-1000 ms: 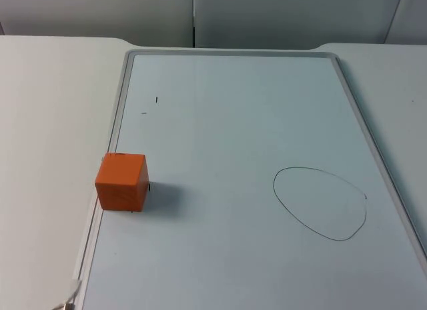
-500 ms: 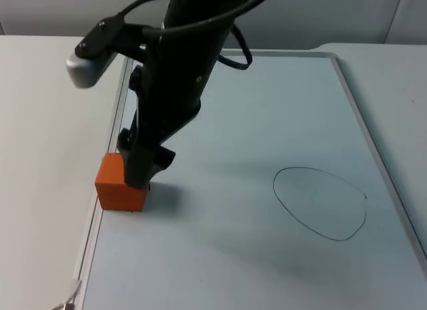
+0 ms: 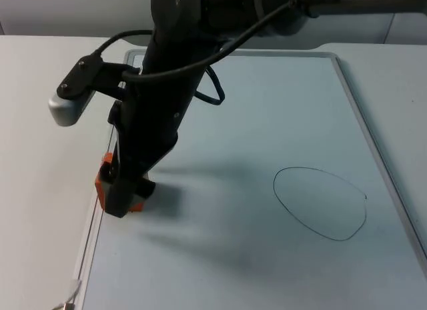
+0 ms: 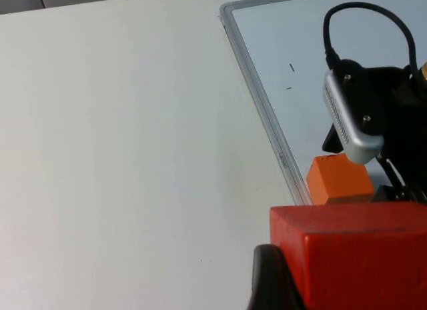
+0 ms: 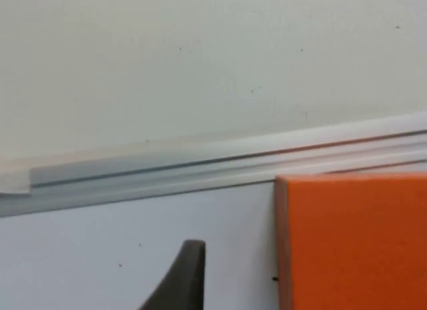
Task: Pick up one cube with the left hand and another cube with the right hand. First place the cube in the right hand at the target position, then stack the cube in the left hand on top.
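An orange cube [image 3: 101, 180] sits on the whiteboard [image 3: 267, 103] by its left frame, mostly covered by my right gripper [image 3: 124, 193], which has come down over it. Up close, the orange cube [image 5: 353, 243] lies beside one black fingertip [image 5: 187, 270], with a gap between them, so the gripper is open. A red cube [image 4: 360, 257] is held in my left gripper, a black finger [image 4: 270, 283] pressed against its side, above the bare table left of the board. From there the orange cube [image 4: 339, 179] is visible under the right arm.
A hand-drawn oval [image 3: 320, 203] marks the right half of the whiteboard. The board's raised grey frame [image 5: 200, 163] runs just beside the orange cube. White table [image 4: 120, 143] lies to the left of the board.
The right arm has swung into the top view and lowered over the orange cube, shifting left and down in the last half second. The cube has stayed put.
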Available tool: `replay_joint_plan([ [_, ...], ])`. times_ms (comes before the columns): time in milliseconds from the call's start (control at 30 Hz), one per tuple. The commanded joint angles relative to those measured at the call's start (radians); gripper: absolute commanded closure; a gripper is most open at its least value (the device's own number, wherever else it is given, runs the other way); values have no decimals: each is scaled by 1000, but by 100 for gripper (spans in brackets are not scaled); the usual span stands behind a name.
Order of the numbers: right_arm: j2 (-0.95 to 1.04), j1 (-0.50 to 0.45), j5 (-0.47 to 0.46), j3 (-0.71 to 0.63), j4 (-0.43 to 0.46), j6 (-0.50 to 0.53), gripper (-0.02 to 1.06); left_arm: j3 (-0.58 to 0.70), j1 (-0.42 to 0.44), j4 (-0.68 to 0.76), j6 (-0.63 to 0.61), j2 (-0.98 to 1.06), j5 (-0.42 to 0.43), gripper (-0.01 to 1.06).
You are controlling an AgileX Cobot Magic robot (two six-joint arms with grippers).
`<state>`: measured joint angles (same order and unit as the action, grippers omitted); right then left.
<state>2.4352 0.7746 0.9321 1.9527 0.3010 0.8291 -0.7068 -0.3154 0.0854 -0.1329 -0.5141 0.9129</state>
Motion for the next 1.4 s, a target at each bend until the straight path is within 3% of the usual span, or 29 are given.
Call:
replay_joint_plan([
  [0,0,5,-13,7,14,14,12,4,-7,-4,-9,-6,-19,105],
  [67,0,5,-15,7,14,19,15,4,-7,-4,-9,-6,-19,105],
  [200,0,5,-14,7,14,36,42,4,-7,-4,-9,-6,-19,105],
  [233,0,5,-14,7,14,36,42,4,-7,-4,-9,-6,-19,105],
  [367,-3,5,-1,7,10,27,78,4,-7,-4,-9,-6,-19,105],
  [400,-3,5,-1,7,10,27,78,4,-7,-4,-9,-6,-19,105],
  [467,-15,5,12,7,6,23,99,4,-7,-1,-9,-5,-19,105],
  [500,-29,5,27,7,0,17,105,4,-7,-1,-9,-5,-19,105],
  [567,-50,5,43,7,-23,4,105,4,-7,-1,-9,-5,-19,105],
  [700,-196,2,140,7,-152,-109,105,4,-7,-2,-9,-5,-17,105],
  [1067,-548,-10,213,5,-239,-251,105,4,-7,-2,-4,-5,-17,105],
  [1200,-674,-10,289,0,-279,-340,105,4,-7,-2,3,-5,-17,105],
  [1367,-752,-28,289,-3,-301,-460,105,4,-7,-2,22,-5,-17,105],
])
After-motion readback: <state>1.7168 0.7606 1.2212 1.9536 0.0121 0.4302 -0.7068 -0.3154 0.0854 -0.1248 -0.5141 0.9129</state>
